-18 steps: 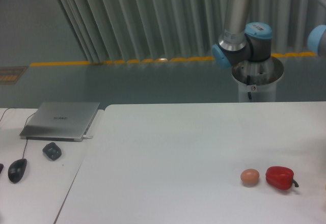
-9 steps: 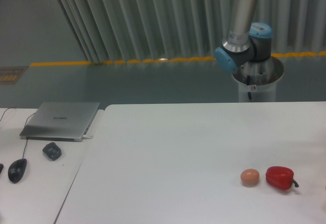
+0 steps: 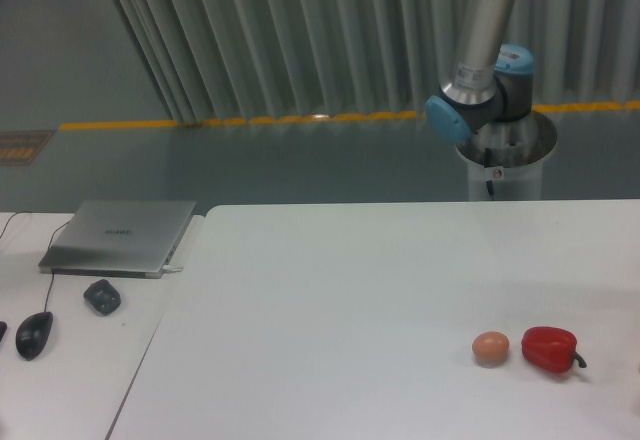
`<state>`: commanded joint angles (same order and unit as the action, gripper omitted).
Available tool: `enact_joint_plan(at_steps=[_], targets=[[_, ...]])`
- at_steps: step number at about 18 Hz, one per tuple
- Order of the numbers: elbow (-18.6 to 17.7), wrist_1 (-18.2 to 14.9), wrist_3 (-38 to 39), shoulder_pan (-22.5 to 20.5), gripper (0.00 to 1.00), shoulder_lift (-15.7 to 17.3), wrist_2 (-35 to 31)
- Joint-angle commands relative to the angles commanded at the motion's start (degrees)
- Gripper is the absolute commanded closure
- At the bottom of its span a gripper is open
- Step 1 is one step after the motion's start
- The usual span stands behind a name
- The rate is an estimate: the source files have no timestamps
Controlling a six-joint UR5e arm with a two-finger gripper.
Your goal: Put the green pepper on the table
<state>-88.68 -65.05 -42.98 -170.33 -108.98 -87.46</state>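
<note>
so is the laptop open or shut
Shut. The laptop lies flat on the side desk with its grey lid down; no screen or keyboard shows.

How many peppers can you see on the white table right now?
1: a red pepper near the table's front right, just right of a tan ball. No green pepper shows; it may be out of frame, like the gripper.

One red pepper (image 3: pixel 549 349) — one egg-like ball (image 3: pixel 490 347) — two mice (image 3: pixel 34 334)
</note>
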Motion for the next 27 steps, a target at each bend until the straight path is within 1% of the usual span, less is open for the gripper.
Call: enact_joint_plan(at_steps=[3,4,9,20,24,27], targets=[[0.09,2.72,1.23,-0.70,0.00,-2.29,1.07],[0.35,3.08,1.15,-1.06,0.00,-2.73,1.07],[0.70,3.87,1.32,-1.06,0.00,-4.05,1.15],[0.62,4.05,1.06,-0.71,0.00,-4.67,1.33],[0.70,4.66,0.80,-0.71,0.00,-5.45,1.24],[0.70,5.02,0.71,-0.97,0.00,-5.46,1.24]])
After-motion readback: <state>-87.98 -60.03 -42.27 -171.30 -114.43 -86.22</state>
